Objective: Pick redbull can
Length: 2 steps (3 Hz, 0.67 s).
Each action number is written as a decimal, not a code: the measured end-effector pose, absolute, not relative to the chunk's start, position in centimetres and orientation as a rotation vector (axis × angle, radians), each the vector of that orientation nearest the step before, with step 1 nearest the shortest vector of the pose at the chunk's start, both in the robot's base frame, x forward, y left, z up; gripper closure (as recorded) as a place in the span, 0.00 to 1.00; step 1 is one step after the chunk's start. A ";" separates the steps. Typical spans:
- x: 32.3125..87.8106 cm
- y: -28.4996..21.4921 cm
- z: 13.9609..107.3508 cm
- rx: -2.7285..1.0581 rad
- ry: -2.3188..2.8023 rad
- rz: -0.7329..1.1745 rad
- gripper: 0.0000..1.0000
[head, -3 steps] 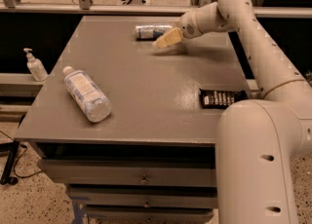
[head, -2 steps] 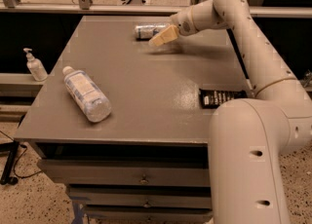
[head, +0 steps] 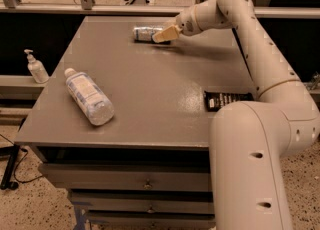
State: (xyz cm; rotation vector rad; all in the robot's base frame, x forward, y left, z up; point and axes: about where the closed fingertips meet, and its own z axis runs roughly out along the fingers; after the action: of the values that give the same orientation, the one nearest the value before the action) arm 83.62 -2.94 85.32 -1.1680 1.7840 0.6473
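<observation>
The redbull can [head: 145, 34], a slim silver-and-blue metal cylinder, lies on its side near the far edge of the matte grey desk [head: 150, 104]. The tan, wedge-shaped hand [head: 165, 34] sits at the can's right end; whether it is apart or together, I cannot tell. A clear plastic bottle [head: 89, 96] lies well apart near the left edge and a flat black snack wrapper [head: 225, 99] at the right edge, with open desk between them.

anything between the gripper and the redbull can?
Nothing visible. The gripper is already at the right end of the redbull can, which lies on its side near the far edge of the table. The bottle at front left and the wrapper at the right edge are both off that line.
</observation>
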 end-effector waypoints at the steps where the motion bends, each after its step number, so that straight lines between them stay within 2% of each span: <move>1: 82.6 -2.9 85.5 -1.170 1.798 0.684 0.65; 2: 80.0 -2.2 86.0 -1.202 1.804 0.760 0.88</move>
State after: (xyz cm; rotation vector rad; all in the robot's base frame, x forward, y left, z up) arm 80.04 -2.22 86.04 -1.2018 1.8038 0.7596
